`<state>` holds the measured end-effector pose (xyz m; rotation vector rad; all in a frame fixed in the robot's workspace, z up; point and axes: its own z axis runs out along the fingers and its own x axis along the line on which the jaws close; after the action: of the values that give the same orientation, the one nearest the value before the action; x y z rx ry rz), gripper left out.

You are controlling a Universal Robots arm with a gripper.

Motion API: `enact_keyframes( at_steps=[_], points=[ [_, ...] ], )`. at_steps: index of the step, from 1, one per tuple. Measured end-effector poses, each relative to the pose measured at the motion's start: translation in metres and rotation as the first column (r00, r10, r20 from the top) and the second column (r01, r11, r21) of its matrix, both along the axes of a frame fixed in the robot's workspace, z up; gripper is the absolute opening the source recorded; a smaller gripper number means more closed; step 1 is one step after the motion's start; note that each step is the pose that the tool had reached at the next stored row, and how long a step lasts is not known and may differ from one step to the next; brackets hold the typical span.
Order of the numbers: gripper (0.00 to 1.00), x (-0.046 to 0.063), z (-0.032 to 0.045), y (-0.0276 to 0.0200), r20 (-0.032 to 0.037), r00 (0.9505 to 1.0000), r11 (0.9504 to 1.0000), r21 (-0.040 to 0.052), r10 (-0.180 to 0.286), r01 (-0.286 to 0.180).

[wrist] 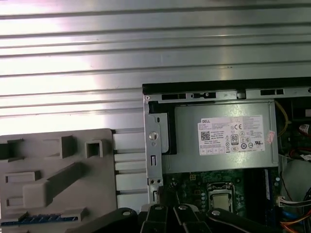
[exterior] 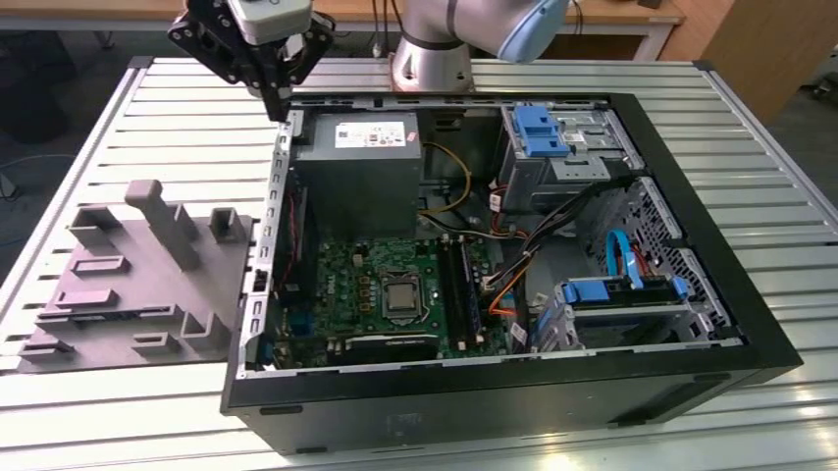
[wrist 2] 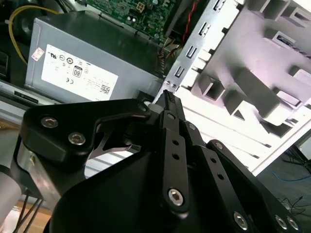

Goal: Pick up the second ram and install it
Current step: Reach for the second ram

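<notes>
Exterior view: gray fixture [exterior: 131, 285] rests on the slatted tabletop [exterior: 157, 128], at nine o'clock of the open computer case [exterior: 511, 402]. The pincer [exterior: 277, 103], fingers together and empty, hangs over the case's eleven-o'clock corner, beside the power supply [exterior: 353, 177]. First wrist view: the second ram [wrist: 39, 219] stands on edge in a fixture slot, apart from the pincer.
</notes>
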<state>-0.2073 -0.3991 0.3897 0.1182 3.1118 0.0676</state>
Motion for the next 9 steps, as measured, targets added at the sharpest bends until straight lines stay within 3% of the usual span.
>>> enact_keyframes(
  at_steps=[9],
  points=[
    [0.11,-0.029,-0.0014,0.0,0.0005,1.0,1.0,0.0001,-0.001,0.001]
  ],
)
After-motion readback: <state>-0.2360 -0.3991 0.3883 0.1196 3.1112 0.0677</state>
